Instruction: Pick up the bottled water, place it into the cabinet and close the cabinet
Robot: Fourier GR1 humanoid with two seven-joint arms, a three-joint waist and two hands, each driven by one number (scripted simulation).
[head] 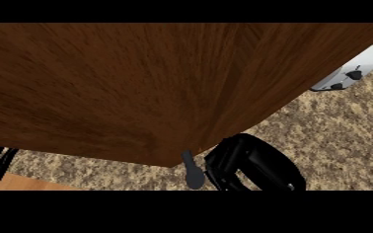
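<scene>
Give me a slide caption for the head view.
Brown cabinet door fills the view; right hand beside a grey handle.

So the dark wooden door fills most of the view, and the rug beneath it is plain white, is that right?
Not quite: the head view shows the rug speckled beige and brown, not plain white. The dark wooden door does fill most of the view.

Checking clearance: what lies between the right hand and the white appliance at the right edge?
Head view: only bare rug between right hand and white appliance.
</scene>
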